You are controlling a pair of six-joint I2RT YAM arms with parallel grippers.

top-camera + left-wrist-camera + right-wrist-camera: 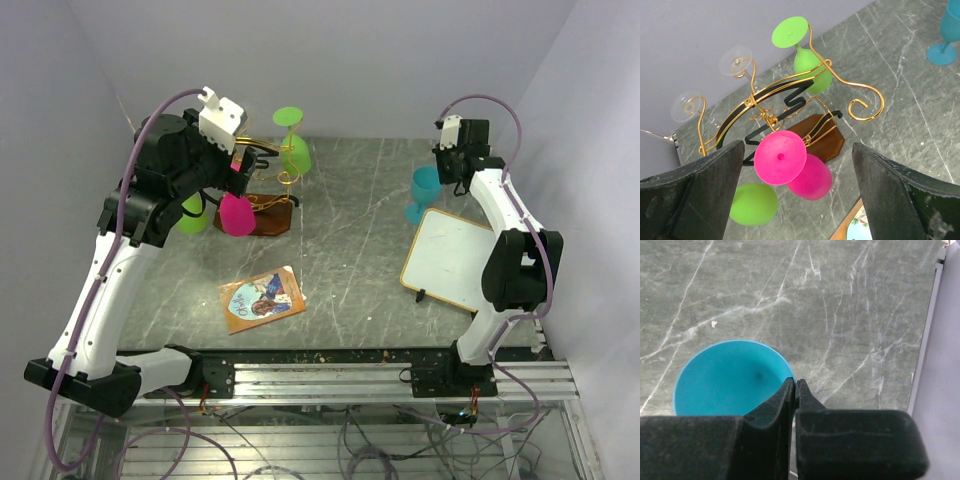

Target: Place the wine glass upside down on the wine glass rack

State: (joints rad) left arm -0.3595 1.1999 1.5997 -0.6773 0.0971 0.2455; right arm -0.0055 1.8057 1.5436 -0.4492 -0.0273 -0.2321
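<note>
1. Blue wine glass (424, 191): upright on the grey marble table (360, 235), right side, well apart from the wine glass rack (825, 140).
2. Right gripper (795, 385): jaws pressed together at the glass rim. One finger is over the bowl and the other outside it, so the wall looks pinched between them.
3. Rack: far left of the table, with gold scroll arms on a dark wooden base.
4. Hanging bowl-down on it: a pink glass (812, 179), a green glass (812, 67) at the back, a second green glass (754, 204) low at the front, and two clear glasses (735, 61).
5. Left gripper (797, 145): spread wide and holding nothing. It hovers over the pink glass, and its arm covers the rack's left part in the top view.
6. Whiteboard (455, 260): flat, just beside the blue glass on the near side.
7. Picture card (262, 298): on the table in front of the rack.
</note>
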